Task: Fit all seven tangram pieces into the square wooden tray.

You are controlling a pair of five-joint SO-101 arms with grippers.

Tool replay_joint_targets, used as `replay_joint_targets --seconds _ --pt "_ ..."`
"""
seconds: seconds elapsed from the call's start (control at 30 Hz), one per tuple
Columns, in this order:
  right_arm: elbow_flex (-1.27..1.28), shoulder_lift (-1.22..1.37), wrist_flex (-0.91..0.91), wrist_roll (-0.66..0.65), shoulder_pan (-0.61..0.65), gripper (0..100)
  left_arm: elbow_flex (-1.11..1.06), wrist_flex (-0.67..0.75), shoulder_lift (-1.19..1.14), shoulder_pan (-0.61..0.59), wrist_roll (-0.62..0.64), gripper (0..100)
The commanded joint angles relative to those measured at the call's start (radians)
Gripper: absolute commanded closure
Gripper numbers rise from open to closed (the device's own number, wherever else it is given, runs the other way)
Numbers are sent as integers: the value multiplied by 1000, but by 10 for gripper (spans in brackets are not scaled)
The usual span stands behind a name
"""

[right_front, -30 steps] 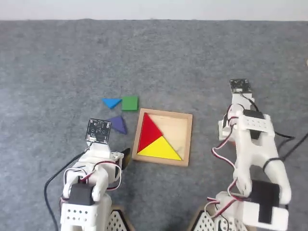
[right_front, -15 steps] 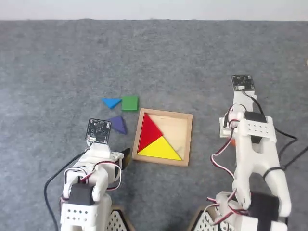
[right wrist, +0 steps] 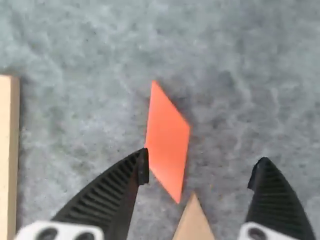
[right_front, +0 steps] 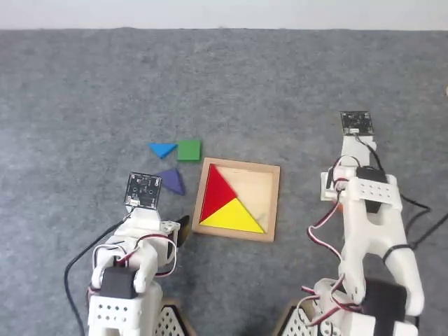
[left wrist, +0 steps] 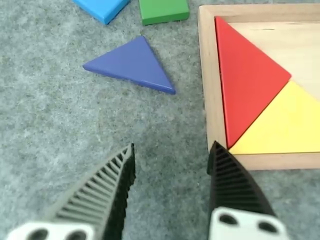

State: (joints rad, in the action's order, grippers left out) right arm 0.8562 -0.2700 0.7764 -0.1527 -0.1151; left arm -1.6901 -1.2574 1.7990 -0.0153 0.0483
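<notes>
Over the last second only the right arm (right_front: 364,203) has moved. In the high view it has stretched a little farther toward 12 o'clock and drifted slightly toward 3 o'clock, away from the tray (right_front: 241,165). The left arm (right_front: 140,231) has kept still, and no piece has shifted.

The right end effector (right wrist: 203,157) is open over the grey bench (right_front: 280,84), at 3 o'clock of the tray. The orange parallelogram (right wrist: 167,141) lies flat between its fingers, close by one of them. The tip of a tan piece (right wrist: 194,220) shows just beside the parallelogram. This looks like the arm lining up to pick the orange piece, with nothing gripped yet.

The left end effector (left wrist: 173,146) is also open and empty, hanging at the tray's 8 o'clock corner.

The tray holds the red triangle (right_front: 215,190) and the yellow triangle (right_front: 232,215), edge to edge along its 9 and 6 o'clock sides. Its other half is bare wood.

Off the tray, the purple triangle (right_front: 171,181) lies at 9 o'clock. The blue triangle (right_front: 162,149) and green square (right_front: 188,150) sit together at 10 o'clock.

So two of the seven pieces are placed. The small advance matters only if the fingers end up squarely on either side of the parallelogram before they close, since a thin flat piece on soft felt could slip or tip.
</notes>
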Motion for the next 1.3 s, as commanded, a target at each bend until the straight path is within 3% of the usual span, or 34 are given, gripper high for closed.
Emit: replay_joint_targets --seconds 0.0,0.27,0.6,1.0,1.27 --pt "-41 74 -24 -18 -12 678 7 -5 20 -5 -3 762" --pt "-186 268 58 -61 4 678 7 -5 20 -5 -3 762" --pt "-158 265 93 -157 206 678 7 -5 20 -6 -3 762" --pt "-80 140 156 -160 314 678 7 -5 20 -6 -3 762" --pt "-103 111 105 -103 211 678 7 -5 20 -6 -3 762"
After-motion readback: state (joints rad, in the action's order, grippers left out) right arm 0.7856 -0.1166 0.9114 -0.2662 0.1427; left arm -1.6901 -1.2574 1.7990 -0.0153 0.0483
